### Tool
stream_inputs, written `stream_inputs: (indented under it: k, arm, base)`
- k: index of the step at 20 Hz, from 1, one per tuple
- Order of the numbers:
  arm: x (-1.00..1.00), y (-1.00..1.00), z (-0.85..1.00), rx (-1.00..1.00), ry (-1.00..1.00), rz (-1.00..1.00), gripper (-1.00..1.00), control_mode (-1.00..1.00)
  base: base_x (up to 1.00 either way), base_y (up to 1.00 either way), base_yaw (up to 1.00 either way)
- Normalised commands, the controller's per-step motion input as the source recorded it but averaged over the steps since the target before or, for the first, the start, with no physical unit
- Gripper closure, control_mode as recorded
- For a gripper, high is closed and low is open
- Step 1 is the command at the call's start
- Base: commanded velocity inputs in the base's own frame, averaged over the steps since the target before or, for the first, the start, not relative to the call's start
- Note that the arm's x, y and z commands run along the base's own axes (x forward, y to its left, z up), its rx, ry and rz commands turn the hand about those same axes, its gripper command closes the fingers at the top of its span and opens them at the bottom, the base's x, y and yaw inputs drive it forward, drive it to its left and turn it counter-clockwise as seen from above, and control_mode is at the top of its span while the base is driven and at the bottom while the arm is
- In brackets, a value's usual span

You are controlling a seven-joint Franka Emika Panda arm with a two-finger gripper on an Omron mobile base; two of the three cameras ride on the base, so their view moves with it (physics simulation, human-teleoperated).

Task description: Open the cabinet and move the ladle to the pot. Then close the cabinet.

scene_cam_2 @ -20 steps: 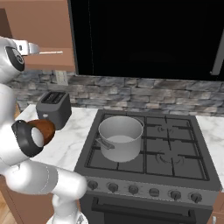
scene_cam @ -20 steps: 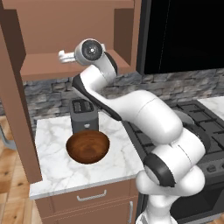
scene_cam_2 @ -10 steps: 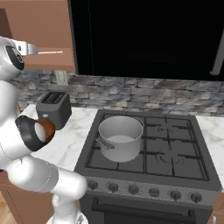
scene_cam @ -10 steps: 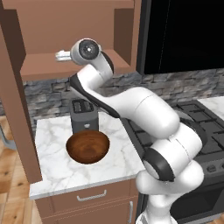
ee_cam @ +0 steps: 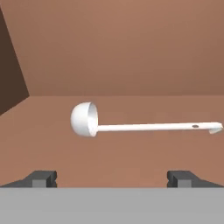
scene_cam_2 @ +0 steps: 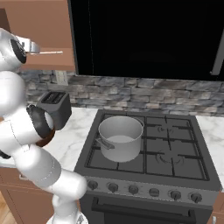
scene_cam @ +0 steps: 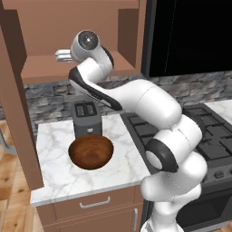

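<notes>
We see the gripper (ee_cam: 112,178) with its jaws wide apart inside the open cabinet (scene_cam: 41,68), facing the white ladle (ee_cam: 131,124) lying untouched on its shelf, while the pot (scene_cam_2: 120,138) sits on the stove (scene_cam_2: 175,164) to the right.

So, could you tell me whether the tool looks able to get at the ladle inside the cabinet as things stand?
Probably yes. The cabinet door is swung open, and the tool is open and points at the ladle, which lies alone on the shelf with nothing in between.
</notes>
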Motion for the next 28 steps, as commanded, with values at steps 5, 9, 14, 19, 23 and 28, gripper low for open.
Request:
stream_inputs:
  k: [5, 9, 14, 19, 23, 28]
  arm:
    - [0.1, 0.16, 0.01, 0.0, 0.03, 0.0, -1.0, -1.0]
    - [0.07, 0.23, 0.0, 0.0, 0.0, 0.0, -1.0, -1.0]
    - [0.04, 0.11, 0.0, 0.0, 0.0, 0.0, -1.0, -1.0]
    - [0.02, 0.0, 0.0, 0.0, 0.0, 0.0, -1.0, -1.0]
    - [0.11, 0.0, -0.03, 0.0, 0.0, 0.0, -1.0, -1.0]
    - [0.16, 0.0, -0.05, 0.0, 0.0, 0.0, -1.0, -1.0]
  base:
    - [0.0, 0.0, 0.0]
    - [0.0, 0.0, 0.0]
    - [0.0, 0.0, 0.0]
    - [0.0, 0.0, 0.0]
    - [0.0, 0.0, 0.0]
    - [0.0, 0.0, 0.0]
